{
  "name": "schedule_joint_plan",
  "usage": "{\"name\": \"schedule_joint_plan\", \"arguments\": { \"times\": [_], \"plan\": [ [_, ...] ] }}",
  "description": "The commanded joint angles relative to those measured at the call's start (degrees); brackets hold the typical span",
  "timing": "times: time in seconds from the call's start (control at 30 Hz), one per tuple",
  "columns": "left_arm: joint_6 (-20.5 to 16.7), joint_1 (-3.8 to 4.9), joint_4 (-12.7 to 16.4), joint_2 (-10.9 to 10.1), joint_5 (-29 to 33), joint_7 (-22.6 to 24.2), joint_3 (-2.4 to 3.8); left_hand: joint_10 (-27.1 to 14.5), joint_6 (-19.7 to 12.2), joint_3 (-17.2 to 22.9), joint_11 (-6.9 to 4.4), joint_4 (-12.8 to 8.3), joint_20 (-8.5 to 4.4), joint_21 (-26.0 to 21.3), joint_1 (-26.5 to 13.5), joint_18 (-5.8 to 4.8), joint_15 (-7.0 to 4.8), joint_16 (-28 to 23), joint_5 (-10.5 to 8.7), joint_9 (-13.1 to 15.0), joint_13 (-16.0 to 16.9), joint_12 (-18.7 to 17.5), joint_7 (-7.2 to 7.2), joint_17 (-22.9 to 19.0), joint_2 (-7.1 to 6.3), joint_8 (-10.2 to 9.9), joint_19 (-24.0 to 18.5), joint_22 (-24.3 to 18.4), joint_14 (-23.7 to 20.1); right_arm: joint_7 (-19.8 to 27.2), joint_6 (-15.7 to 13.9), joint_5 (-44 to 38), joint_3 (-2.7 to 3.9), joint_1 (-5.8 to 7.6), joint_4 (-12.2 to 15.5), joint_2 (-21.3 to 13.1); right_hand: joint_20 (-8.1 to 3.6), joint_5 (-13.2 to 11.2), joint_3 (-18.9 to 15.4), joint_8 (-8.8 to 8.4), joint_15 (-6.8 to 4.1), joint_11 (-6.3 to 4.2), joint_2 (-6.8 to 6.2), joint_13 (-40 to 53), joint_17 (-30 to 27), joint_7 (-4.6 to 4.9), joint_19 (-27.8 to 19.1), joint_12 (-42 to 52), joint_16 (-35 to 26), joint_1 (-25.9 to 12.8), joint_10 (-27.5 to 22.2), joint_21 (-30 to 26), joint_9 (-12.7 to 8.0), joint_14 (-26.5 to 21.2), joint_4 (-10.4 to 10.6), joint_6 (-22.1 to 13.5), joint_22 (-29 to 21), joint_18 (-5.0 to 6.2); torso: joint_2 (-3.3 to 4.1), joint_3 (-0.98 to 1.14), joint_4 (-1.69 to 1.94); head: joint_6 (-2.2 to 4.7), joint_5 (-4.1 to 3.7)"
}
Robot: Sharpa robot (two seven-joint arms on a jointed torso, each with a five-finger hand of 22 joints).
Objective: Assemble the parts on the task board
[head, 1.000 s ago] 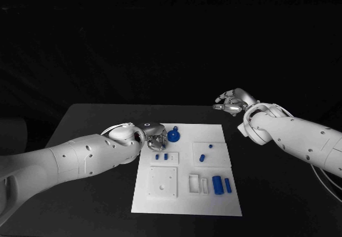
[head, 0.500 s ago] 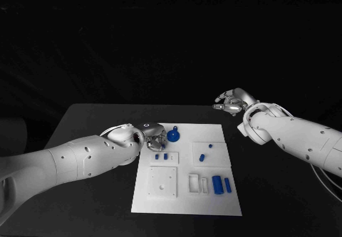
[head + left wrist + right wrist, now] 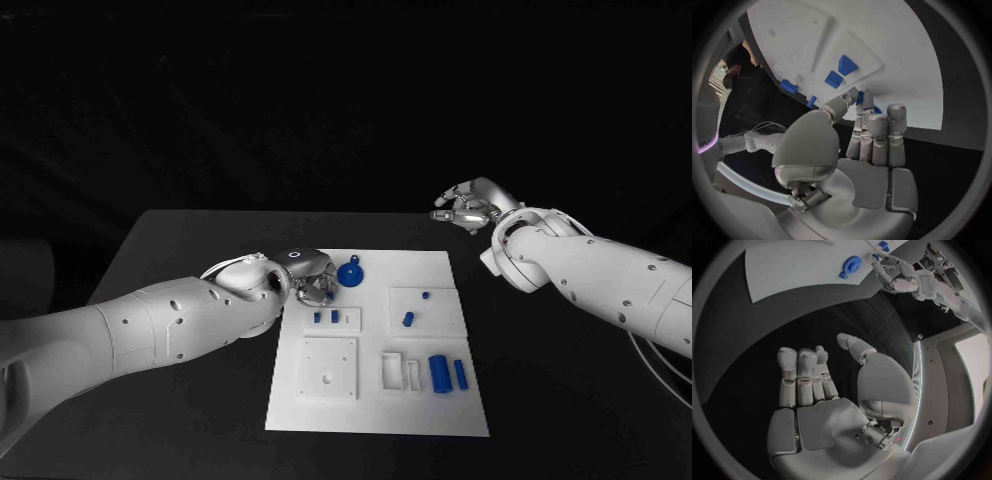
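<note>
While left hand (image 3: 315, 283) pinches blue part (image 3: 861, 97) over task board (image 3: 433, 410), right hand (image 3: 469, 208) hovers empty, fingers loosely apart.

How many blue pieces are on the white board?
7: a round one at the far end, two small ones on the left, two pegs on the right block, two cylinders nearest. The left robot hand may hide more.

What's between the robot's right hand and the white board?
Only bare black table lies between the right hand and the task board, as the head view shows.
</note>
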Motion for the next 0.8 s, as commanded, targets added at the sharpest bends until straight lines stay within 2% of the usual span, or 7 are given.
{"name": "schedule_joint_plan", "arguments": {
  "times": [0.03, 0.7, 0.8],
  "plan": [
    [0.0, -0.20, 0.3, 0.2, 0.5, 0.9, -0.09, -0.4, -0.5, -0.1, -0.05, 0.4, 0.16, 0.3, 0.0, 6.20, 0.14, -0.3, -0.23, -0.1, 0.1, -0.3, 0.00, -0.1, -0.89, -0.4, 0.1, 0.9, -0.4, 0.4, 0.3, -0.5, 0.01, 0.01, 0.1, 0.0, -0.39, 0.3, 0.0, -0.05, -0.14, -0.22, 0.37, -0.1, 0.1, 0.43, 0.1, 0.2, -0.2, -0.1, 0.3, -0.2, 0.1, 0.5, -0.2, 0.1, 0.1, 5.72, 0.00, -0.01, 0.01, 0.00, 0.00],
    [0.5, -0.20, 0.3, -0.1, 0.5, 0.8, -0.09, -0.6, -1.3, -0.3, 0.04, 0.6, 0.26, 0.3, -0.2, 6.30, 0.23, -0.3, -0.61, -0.4, 0.1, -0.4, 0.30, -0.2, -2.01, -0.8, 0.1, 0.8, -0.4, 0.4, 0.2, -0.5, 0.01, 0.01, 0.1, 0.0, -0.40, 0.4, 0.0, -0.06, -0.14, -0.21, 0.34, -0.1, 0.1, 0.43, 0.1, 0.2, -0.3, -0.2, 0.3, -0.2, 0.1, 0.5, -0.2, 0.1, 0.1, 5.72, -0.01, -0.03, 0.04, -0.15, 0.00],
    [0.2, -0.21, 0.3, -0.1, 0.5, 0.9, -0.09, -0.9, -2.8, -0.3, 0.13, 0.7, 0.32, 0.3, -0.4, 6.35, 0.32, -0.4, -0.64, -0.8, 0.1, -0.5, 0.75, -0.2, -2.58, -1.7, 0.1, 0.8, -0.4, 0.4, 0.2, -0.5, 0.01, 0.01, 0.0, 0.0, -0.40, 0.4, 0.0, -0.06, -0.14, -0.21, 0.34, -0.1, 0.1, 0.43, 0.1, 0.2, -0.3, -0.2, 0.3, -0.2, 0.1, 0.5, -0.2, 0.1, 0.1, 5.72, 0.01, -0.06, 0.04, -0.20, -0.02]
  ]
}}
